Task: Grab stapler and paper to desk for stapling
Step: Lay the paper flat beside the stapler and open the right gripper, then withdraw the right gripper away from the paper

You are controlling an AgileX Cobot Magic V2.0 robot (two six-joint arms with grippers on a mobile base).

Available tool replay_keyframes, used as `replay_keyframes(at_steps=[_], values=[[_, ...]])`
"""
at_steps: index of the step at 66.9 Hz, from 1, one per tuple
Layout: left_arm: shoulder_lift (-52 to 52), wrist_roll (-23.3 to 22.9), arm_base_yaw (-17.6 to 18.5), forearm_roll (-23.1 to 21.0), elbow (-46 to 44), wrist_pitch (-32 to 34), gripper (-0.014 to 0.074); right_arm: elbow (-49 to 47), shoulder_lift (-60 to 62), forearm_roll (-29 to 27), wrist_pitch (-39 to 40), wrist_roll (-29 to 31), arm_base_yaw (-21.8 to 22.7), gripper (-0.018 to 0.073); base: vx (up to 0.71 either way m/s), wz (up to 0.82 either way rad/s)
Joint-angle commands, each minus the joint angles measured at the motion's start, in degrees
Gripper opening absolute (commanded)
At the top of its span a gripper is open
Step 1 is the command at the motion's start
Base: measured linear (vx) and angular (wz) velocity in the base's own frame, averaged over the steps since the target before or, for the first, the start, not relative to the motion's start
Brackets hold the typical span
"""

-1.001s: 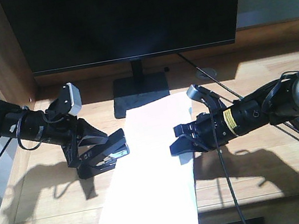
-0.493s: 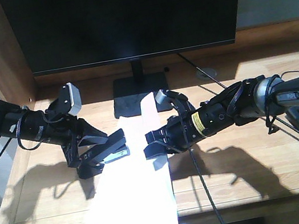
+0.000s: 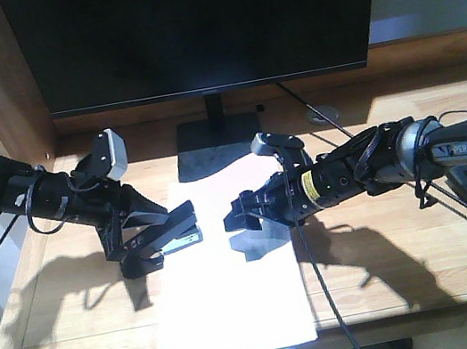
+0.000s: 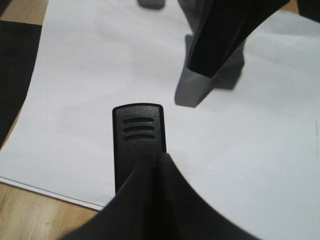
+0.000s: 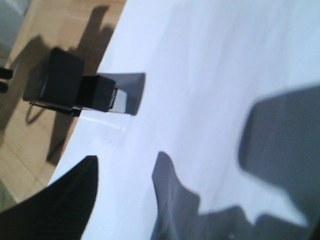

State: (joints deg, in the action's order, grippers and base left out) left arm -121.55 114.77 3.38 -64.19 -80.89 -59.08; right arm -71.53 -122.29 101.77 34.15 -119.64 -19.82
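Desk [image 3: 396, 272]: light wood, joined planks, grain plain to see. The finish is smooth and satin and takes a soft shine in the sun.

Paper [image 3: 230, 311]: white, matt, smooth, with a faint crease or two. Shadows fall on it without glare.

Stapler [image 4: 138, 135]: black plastic, matt, finely textured top with three moulded grooves. My right wrist view shows a small bright metal glint at its front end.

My left gripper [image 3: 156, 235] and right gripper [image 3: 240, 220]: black matt plastic fingers.

Label [image 3: 308, 187] on my right arm: yellow, slightly glossy.

Monitor [image 3: 198, 27]: dark, smooth screen with a low sheen. Its stand [image 3: 218, 146] is matt black.
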Motion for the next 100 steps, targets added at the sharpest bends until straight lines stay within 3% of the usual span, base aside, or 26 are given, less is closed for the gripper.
replay_keyframes(at_steps=[1, 12, 40, 52, 100], values=[[3.08, -0.54, 0.18, -3.13, -1.38, -1.54, -0.0008, -1.5, 3.03, 0.85, -3.97, 0.81, 0.12, 0.0622, 0.0, 0.0], [3.08, -0.54, 0.18, -3.13, -1.38, -1.54, -0.0008, -1.5, 4.13, 0.85, -11.22, 2.4, 0.2, 0.0651, 0.0, 0.0], [3.08, -0.54, 0.18, -3.13, -1.38, -1.54, -0.0008, 5.47, 20.26, 0.85, -31.35, 16.03, 0.2, 0.0608, 0.0, 0.0], [3.08, -0.54, 0.18, -3.13, -1.38, -1.54, -0.0008, 12.96, 33.51, 0.85, -32.09, 21.81, 0.2, 0.0589, 0.0, 0.0], [3.08, -0.54, 0.18, -3.13, -1.38, -1.54, -0.0008, 40.9, 85.59, 0.92, -32.33, 22.49, 0.2, 0.0584, 0.0, 0.0]])
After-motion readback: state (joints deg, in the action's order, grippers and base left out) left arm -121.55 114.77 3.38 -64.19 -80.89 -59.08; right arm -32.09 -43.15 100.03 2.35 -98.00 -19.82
